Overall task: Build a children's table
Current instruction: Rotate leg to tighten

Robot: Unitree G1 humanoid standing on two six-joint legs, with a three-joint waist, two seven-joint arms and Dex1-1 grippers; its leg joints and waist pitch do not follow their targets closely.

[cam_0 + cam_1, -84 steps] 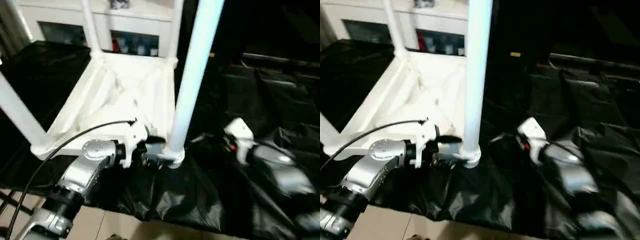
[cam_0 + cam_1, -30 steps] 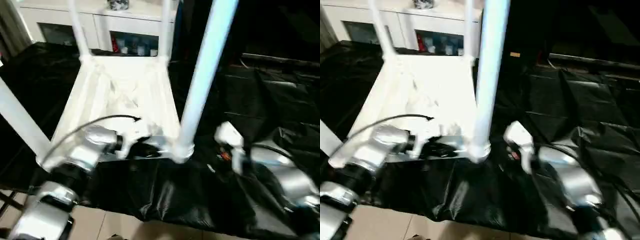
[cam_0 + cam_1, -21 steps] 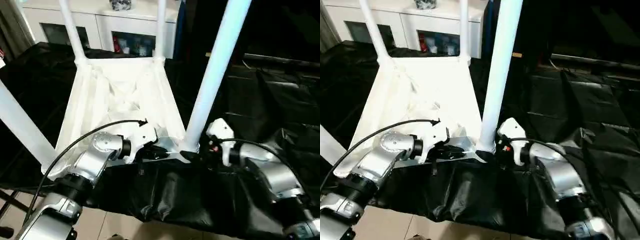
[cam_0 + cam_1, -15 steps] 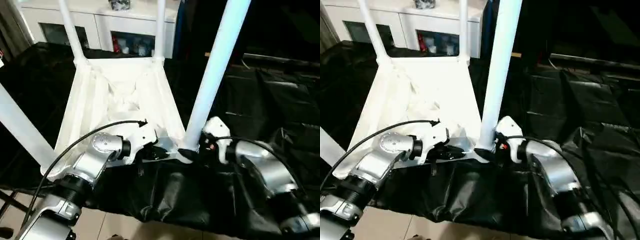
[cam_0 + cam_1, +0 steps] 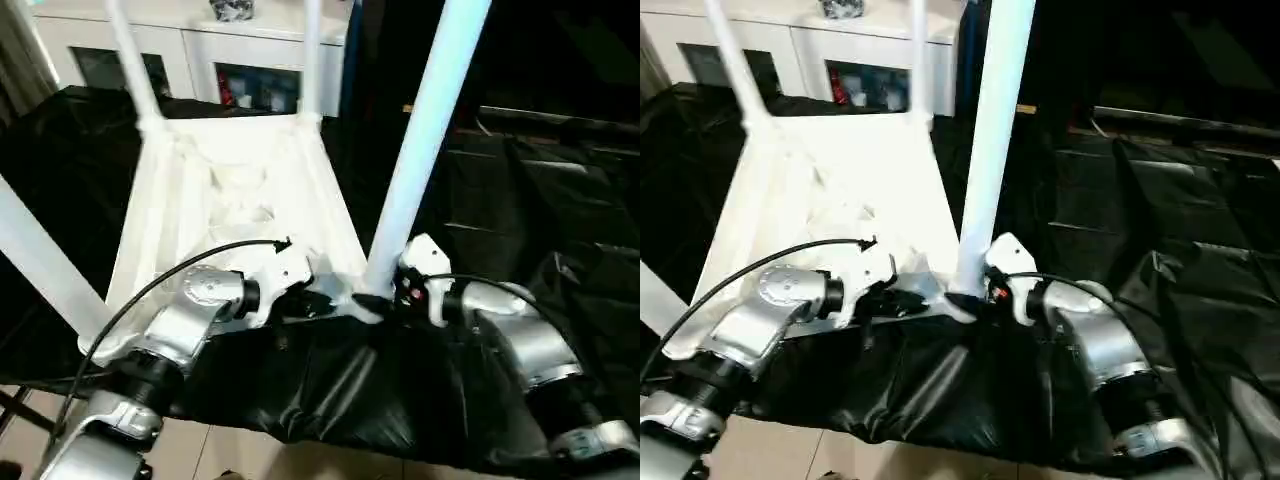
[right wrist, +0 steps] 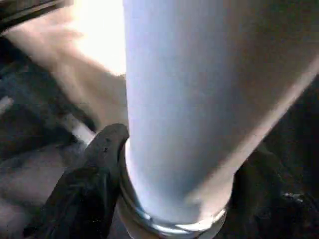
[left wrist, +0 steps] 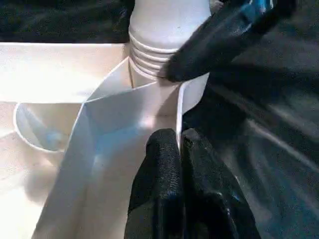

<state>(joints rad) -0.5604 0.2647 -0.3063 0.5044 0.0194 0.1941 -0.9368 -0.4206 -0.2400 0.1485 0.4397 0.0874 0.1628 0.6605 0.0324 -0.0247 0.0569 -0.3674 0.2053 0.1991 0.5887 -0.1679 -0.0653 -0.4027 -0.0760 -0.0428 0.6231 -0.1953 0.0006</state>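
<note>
Right gripper [image 6: 169, 199] moved in from black sheet, fingers [image 6: 84, 189] now flanking near leg's [image 5: 425, 140] base.

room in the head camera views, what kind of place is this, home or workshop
Probably a home-like room set up for assembly work. A white cabinet with glass doors stands at the back with small items inside, black sheeting covers the work surface, and the floor below looks tiled. The upturned children's table lies on the sheeting.

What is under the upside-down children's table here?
The children's table lies top-down on a crumpled black sheet that spreads out on all sides. Whatever the sheet covers is hidden; pale floor shows past its near edge.
</note>
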